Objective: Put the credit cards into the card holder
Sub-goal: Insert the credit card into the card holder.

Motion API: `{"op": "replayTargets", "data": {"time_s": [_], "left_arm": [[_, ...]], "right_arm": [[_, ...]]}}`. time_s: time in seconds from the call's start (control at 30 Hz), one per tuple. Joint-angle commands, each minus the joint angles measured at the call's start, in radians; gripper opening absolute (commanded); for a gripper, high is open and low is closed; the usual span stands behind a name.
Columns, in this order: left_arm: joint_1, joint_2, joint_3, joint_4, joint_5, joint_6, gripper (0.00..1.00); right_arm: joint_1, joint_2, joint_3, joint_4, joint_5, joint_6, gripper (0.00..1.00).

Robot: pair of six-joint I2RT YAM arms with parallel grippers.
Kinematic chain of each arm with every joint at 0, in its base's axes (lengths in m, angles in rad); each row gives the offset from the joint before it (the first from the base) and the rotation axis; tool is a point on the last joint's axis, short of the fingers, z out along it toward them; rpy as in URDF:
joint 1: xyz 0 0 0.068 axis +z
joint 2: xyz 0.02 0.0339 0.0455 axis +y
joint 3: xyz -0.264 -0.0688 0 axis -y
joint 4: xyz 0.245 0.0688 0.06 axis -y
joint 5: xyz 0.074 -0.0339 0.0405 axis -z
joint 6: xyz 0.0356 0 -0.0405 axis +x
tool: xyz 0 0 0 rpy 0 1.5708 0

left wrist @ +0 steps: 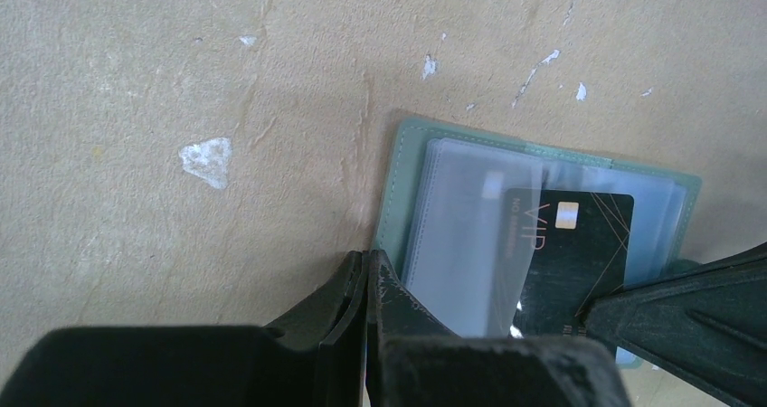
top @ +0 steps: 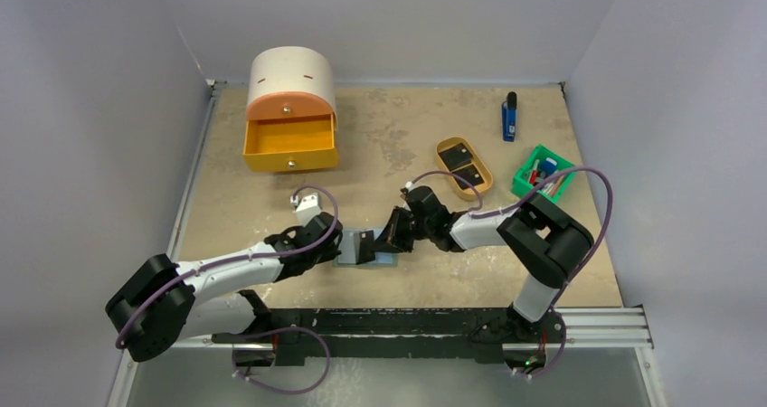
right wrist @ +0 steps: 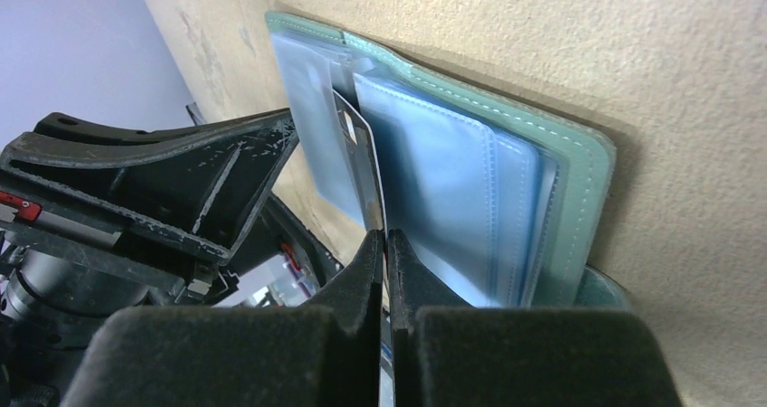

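Card holder (left wrist: 407, 199) open on bench (top: 407, 136), lower centre of top view, left end effector (left wrist: 366, 276) pinching its corner. Right end effector (right wrist: 386, 244) pinches credit card (left wrist: 570, 244) at a sleeve (right wrist: 434, 181); pushed skew, it may snag.

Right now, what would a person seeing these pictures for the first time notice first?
First, the open card holder at the near middle of the table: the right fingers pinch a black VIP card between its clear pockets, the left fingers clamp its edge. Then the orange drawer unit, far left, with one drawer open, and two black cards in the tan tray on the right.
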State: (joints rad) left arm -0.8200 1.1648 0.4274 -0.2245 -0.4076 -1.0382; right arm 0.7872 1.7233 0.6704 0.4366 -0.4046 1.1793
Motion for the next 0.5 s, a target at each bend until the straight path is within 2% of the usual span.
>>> {"op": "replayTargets", "data": {"time_s": [0.0,0.47], "left_arm": [[0.002,-0.010,-0.013,0.034,0.027,-0.023,0.00],[0.002,-0.005,-0.021,0.057,0.047,-0.027,0.00]], "right_arm": [[0.003,-0.030,-0.024,-0.017,0.071,0.029,0.00],[0.003,-0.030,-0.016,-0.019,0.105,0.042,0.00]]}}
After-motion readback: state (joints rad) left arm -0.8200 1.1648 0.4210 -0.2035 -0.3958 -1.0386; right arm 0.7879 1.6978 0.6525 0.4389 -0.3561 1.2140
